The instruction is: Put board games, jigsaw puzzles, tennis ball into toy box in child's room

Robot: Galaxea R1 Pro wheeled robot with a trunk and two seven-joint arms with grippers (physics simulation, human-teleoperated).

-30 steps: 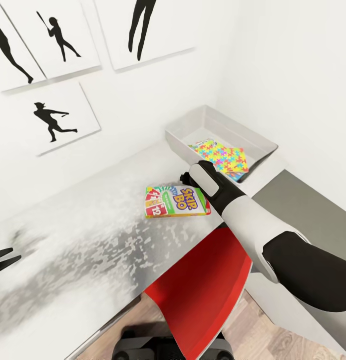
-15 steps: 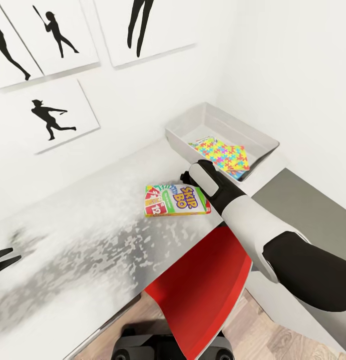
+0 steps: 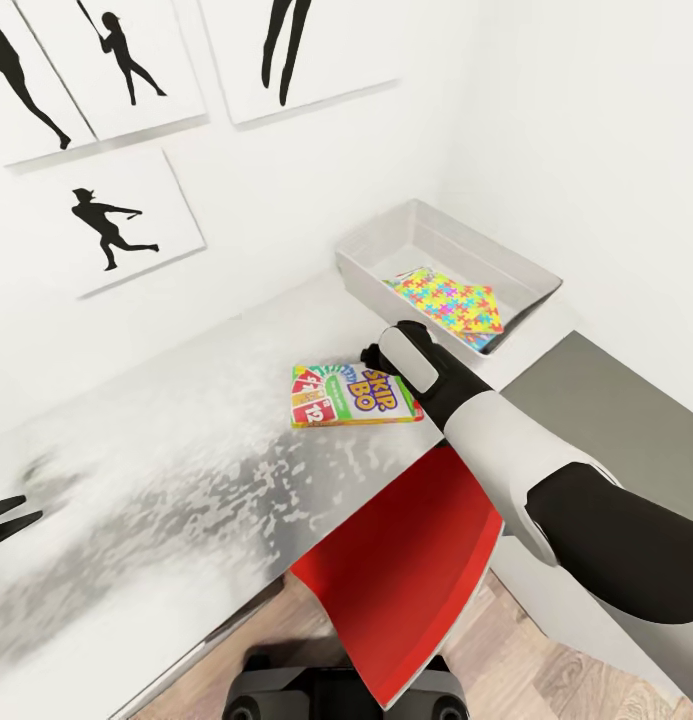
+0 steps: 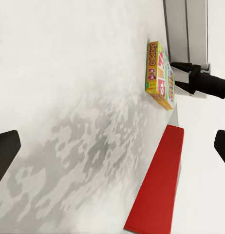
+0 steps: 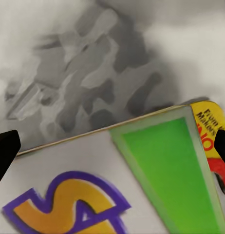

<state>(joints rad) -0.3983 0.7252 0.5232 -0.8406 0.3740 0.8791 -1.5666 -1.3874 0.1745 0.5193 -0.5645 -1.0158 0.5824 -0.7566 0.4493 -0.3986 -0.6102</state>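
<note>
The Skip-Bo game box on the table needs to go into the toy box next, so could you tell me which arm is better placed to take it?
Right. The right gripper hangs open at the Skip-Bo box, beside the toy box. The left gripper is far along the table.

R arm (image 3: pixel 526 470) fills the head view's lower right: glossy black upper segment, then a smooth white forearm shell, rounded, no seams to speak of. Wrist goes black again w/ a pale grey rounded-rectangle panel set into it. No cables, no screws, no markings that I can make out. R hand (image 4: pixel 190 78) in the left wrist view: matte black, two slim prongs off a black cylindrical wrist. L hand (image 3: pixel 8 518) is a pair of thin black pointed fingers. Base (image 3: pixel 336 690) at the bottom: dark grey-black, rounded housing.
</note>
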